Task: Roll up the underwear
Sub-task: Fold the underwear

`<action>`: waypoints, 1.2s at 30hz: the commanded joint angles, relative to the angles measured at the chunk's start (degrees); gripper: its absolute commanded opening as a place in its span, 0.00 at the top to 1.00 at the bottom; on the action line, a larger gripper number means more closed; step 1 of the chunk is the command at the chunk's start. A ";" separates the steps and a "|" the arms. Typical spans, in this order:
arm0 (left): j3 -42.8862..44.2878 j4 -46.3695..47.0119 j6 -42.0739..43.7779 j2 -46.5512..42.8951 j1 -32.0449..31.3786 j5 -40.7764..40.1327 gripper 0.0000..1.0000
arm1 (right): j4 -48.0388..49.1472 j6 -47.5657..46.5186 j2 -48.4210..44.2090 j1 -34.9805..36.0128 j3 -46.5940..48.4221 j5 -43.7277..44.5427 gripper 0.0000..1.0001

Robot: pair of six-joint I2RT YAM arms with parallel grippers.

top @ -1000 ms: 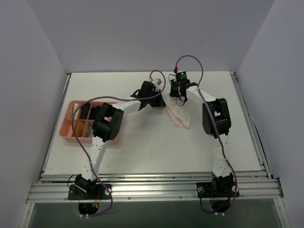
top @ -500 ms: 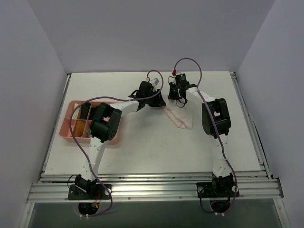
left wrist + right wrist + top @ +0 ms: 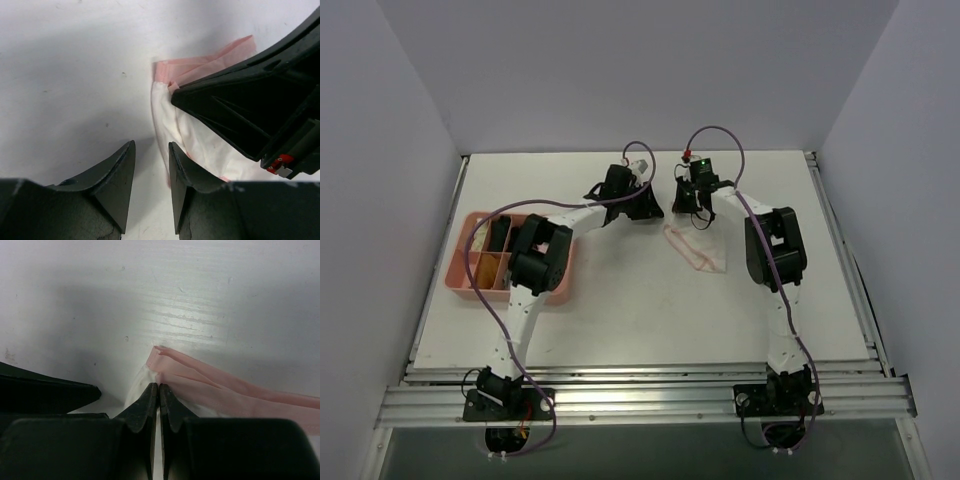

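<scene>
While the underwear (image 3: 700, 250) lies on the bench (image 3: 620, 310), far centre | right fingers (image 3: 146, 407) clenched on its far corner | left fingers (image 3: 120, 170) released, just beside it | same edge to be pinched level before rolling.

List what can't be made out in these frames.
- Left wrist view: the right gripper covers the underwear's right part.
- Right wrist view: its own blurred fingers hide the underwear's near edge.
- Top view: the left arm covers part of the pink tray; tray contents too small to identify.
</scene>
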 commanded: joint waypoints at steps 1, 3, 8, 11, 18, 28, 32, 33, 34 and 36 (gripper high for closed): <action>1.50 2.56 -0.75 1.92 -0.40 4.71 0.58 | -0.43 1.06 -3.82 -0.01 -1.49 -1.18 1.00; 0.54 4.59 -1.10 1.92 -0.40 5.25 0.58 | -0.52 1.41 -4.08 -0.10 -1.84 -1.18 1.00; 0.62 4.50 -1.89 2.97 -0.49 5.69 0.64 | 1.85 2.03 -5.58 -0.18 -3.69 -1.18 1.00; 0.54 4.94 -2.42 3.50 -0.66 6.13 0.77 | 2.03 2.29 -6.54 -0.18 -4.48 -1.36 1.00; 0.45 6.61 -3.38 4.03 -1.02 6.83 0.98 | 2.91 3.08 -9.27 -0.18 -6.24 -1.80 1.00; -1.49 8.02 -3.91 3.33 -1.19 6.30 0.98 | 3.09 4.49 -10.59 -0.18 -6.51 -2.15 1.00; -1.31 8.11 -4.26 3.76 -1.19 6.30 0.98 | 3.09 5.28 -10.68 -0.10 -6.07 -2.41 1.00; -1.22 8.11 -4.26 3.85 -1.19 6.39 0.98 | 3.26 5.72 -10.68 -0.10 -5.98 -2.59 1.00; -1.31 8.11 -4.26 3.94 -1.19 6.30 0.98 | 3.35 5.81 -10.68 -0.10 -5.80 -2.76 1.00; -1.22 8.11 -4.35 4.03 -1.19 6.39 0.98 | 3.53 6.60 -10.33 -0.01 -5.28 -3.12 1.00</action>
